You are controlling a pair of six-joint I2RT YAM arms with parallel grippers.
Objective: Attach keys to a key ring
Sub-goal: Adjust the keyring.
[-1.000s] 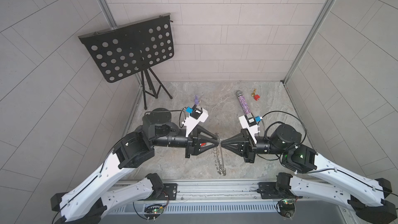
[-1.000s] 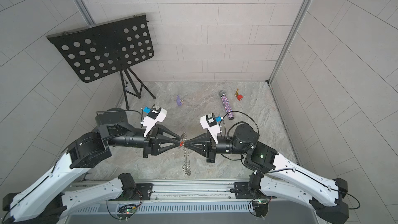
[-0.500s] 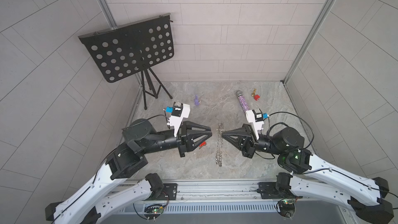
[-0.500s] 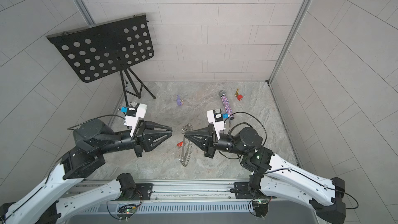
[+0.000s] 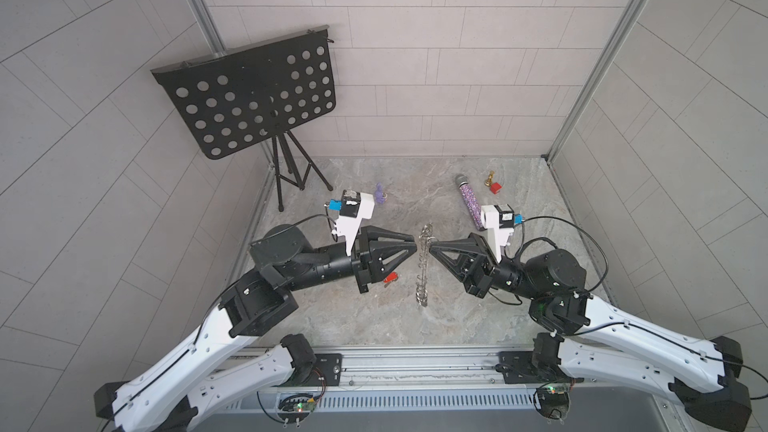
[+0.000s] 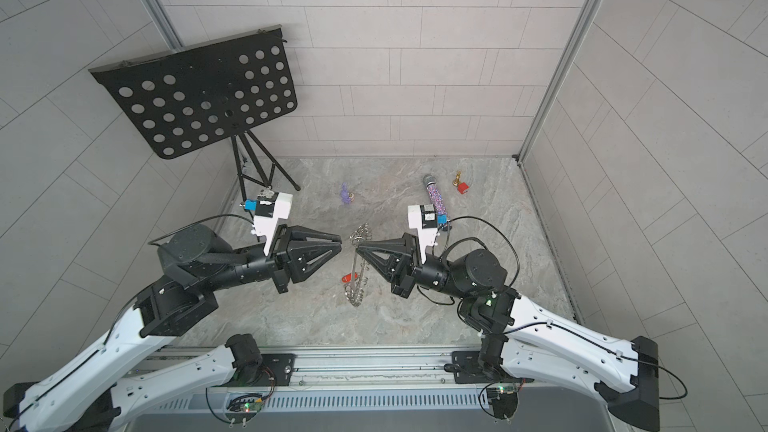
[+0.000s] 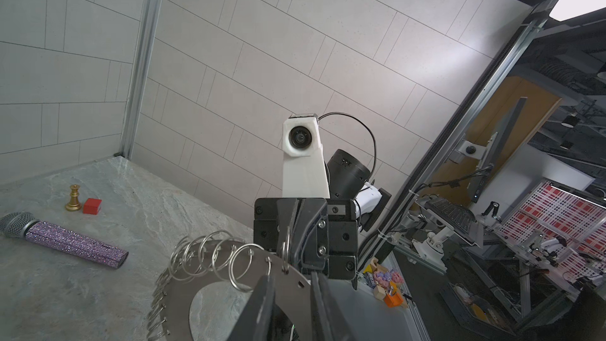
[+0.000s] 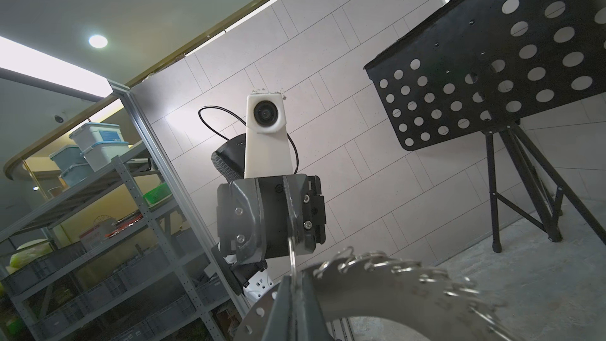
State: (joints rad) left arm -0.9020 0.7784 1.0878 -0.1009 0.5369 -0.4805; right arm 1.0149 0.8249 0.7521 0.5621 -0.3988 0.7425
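The key ring [image 5: 423, 268], a flat grey disc fringed with wire loops, hangs on edge above the table in both top views. My right gripper [image 5: 431, 248] is shut on one wire loop [image 8: 292, 257] at the top of the ring's rim [image 8: 377, 290]. My left gripper [image 5: 415, 243] faces it from the other side, a short gap away. Its fingers stand slightly open with nothing between them [image 7: 292, 293], just in front of the disc [image 7: 183, 290]. The key with the red tag [image 5: 390, 278] lies on the table under the left gripper [image 6: 340, 243]. Neither wrist view shows the key.
A black perforated music stand [image 5: 249, 97] stands at the back left on a tripod. A glittery purple microphone [image 5: 469, 201], a gold chess piece [image 5: 490, 178] and a red cube [image 5: 495, 189] lie at the back right. A small purple figure [image 5: 379, 195] sits mid-back.
A second ago the rim of the key ring was between the two touching gripper tips. The left gripper then drew back and returned empty; the red-tagged key still lies on the table.
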